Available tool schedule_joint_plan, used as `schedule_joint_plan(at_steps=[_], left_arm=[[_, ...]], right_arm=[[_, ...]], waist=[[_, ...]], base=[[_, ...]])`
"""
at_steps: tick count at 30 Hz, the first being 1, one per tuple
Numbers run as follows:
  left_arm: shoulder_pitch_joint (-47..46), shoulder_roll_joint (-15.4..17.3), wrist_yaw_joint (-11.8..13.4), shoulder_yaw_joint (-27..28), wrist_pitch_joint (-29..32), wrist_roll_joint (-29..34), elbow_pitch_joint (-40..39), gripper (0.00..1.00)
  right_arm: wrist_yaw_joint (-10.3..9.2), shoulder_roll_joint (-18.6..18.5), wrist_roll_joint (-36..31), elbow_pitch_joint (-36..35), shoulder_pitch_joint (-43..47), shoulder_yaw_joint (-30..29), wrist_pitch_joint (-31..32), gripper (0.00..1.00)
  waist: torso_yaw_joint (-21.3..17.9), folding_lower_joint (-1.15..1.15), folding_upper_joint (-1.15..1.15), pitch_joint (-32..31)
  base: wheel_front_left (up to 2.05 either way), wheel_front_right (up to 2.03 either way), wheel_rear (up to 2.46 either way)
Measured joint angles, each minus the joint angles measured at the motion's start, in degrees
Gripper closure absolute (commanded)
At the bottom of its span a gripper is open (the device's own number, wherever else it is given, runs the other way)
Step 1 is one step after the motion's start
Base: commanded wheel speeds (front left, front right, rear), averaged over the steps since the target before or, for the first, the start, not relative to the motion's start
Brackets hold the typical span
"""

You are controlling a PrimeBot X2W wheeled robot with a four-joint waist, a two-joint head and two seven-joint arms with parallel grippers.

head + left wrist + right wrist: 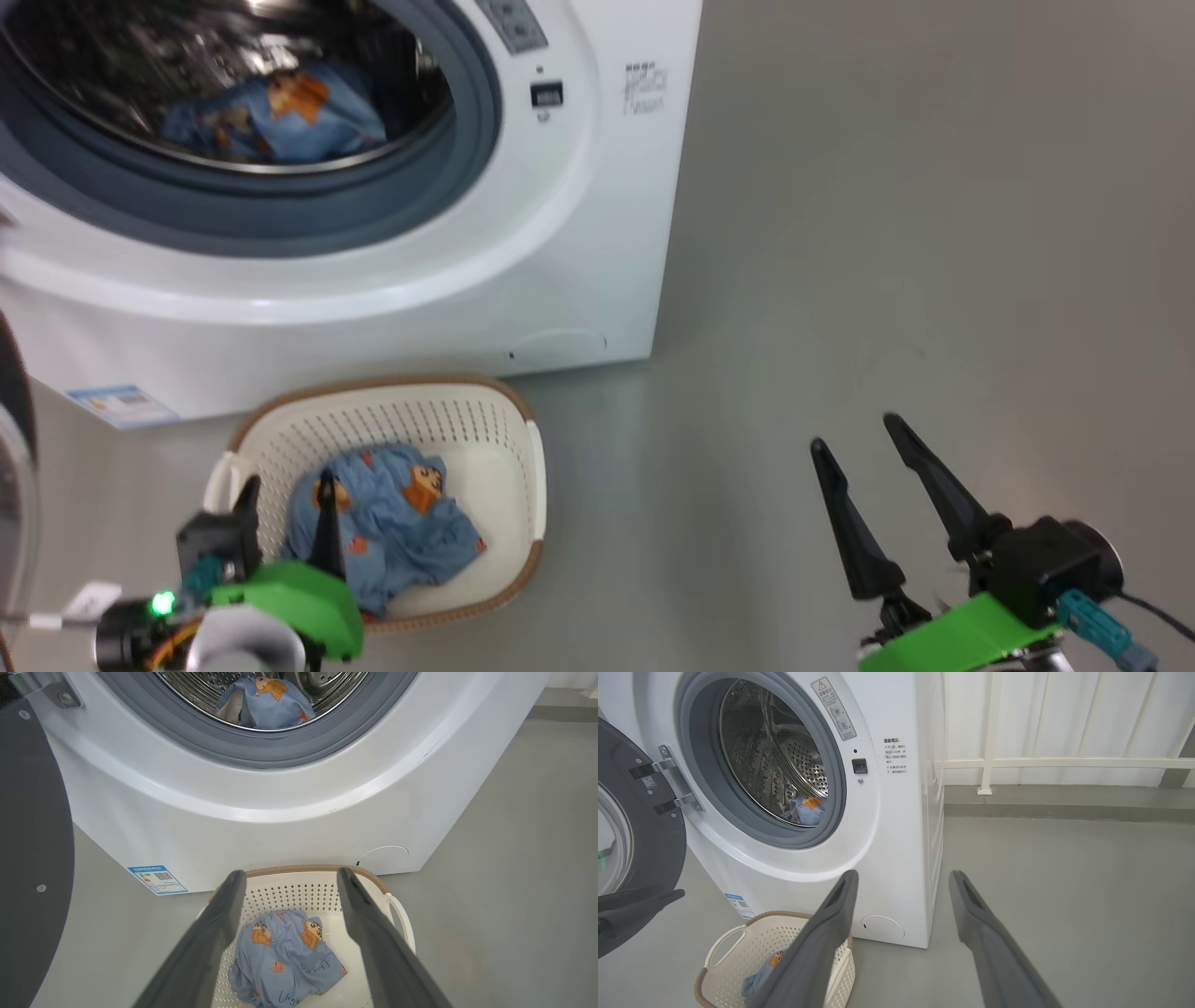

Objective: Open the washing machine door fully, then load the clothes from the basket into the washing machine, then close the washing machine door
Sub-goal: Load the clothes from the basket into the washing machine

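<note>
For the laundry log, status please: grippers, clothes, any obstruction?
Open, empty: left gripper, right gripper. One garment in basket, one in drum. Machine door open; no obstruction.

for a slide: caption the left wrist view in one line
Left jaws open above the basket with one blue garment; second garment in the washing machine, door open.

A basket (499,467) sits on the floor (887,233) just before the washer (597,233). One garment (392,527) lies in the basket, a second garment (280,117) in the drum (784,765). The door (654,812) hangs open at the washer's left.
</note>
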Motion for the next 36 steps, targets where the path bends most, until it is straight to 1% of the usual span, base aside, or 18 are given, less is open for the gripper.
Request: schedule_joint_plan(at_steps=[4, 9, 10, 13, 17, 21, 25, 30, 36], left_arm=[[-8.2, -1.1, -2.8, -0.7, 0.6, -0.6, 10.2, 0.00], [-18.3, -1.6, -5.3, -2.0, 2.3, 0.2, 22.6, 0.00], [-20.2, -1.6, -5.3, -2.2, 2.7, 0.7, 24.9, 0.00], [-24.7, -0.9, -6.7, -2.6, 3.6, 1.5, 30.0, 0.00], [-29.8, 0.5, -7.3, -2.8, 5.7, 2.1, 35.6, 0.00], [-34.0, 1.7, -8.0, -1.9, 7.5, 1.2, 39.6, 0.00], [-37.7, 3.7, -8.7, -1.7, 9.5, 1.1, 42.7, 0.00], [-42.3, 6.8, -9.2, -1.4, 11.0, 1.1, 44.9, 0.00], [-46.2, 9.7, -9.2, -1.0, 12.3, 1.1, 46.6, 0.00]], right_arm=[[0.00, 0.0, 1.4, 0.7, -3.6, 1.3, -1.7, 0.00], [0.00, -0.1, 3.0, 2.4, -8.7, 3.2, -4.1, 0.00], [0.00, -0.1, 3.2, 2.9, -9.6, 3.8, -4.5, 0.00], [0.00, -0.1, 4.1, 4.3, -12.2, 5.5, -5.7, 0.00], [0.00, -0.1, 6.1, 6.2, -15.0, 7.3, -7.1, 0.00], [0.00, -0.2, 7.3, 7.3, -17.8, 9.1, -7.9, 0.00], [0.00, -0.2, 9.7, 7.3, -20.1, 10.3, -8.1, 0.00], [0.00, -0.2, 11.4, 6.4, -22.3, 11.4, -8.1, 0.00], [0.00, -0.1, 13.9, 5.2, -24.0, 12.4, -8.1, 0.00]], waist=[[-0.6, 0.00, 0.00, 4.5], [-1.9, 0.00, 0.00, 10.4], [-2.2, 0.00, 0.00, 11.6], [-3.6, 0.00, 0.00, 14.9], [-5.8, 0.00, 0.00, 19.0], [-8.0, 0.00, 0.00, 23.1], [-10.3, 0.00, 0.00, 27.2], [-12.8, 0.00, 0.00, 32.2], [-15.8, 0.00, 0.00, 37.8]], base=[[0.00, 0.00, 0.00], [0.00, 0.00, 0.00], [0.00, 0.00, 0.00], [0.00, 0.00, 0.00], [0.00, 0.00, 0.00], [0.00, 0.00, 0.00], [0.00, 0.00, 0.00], [0.00, 0.00, 0.00], [0.00, 0.00, 0.00]])
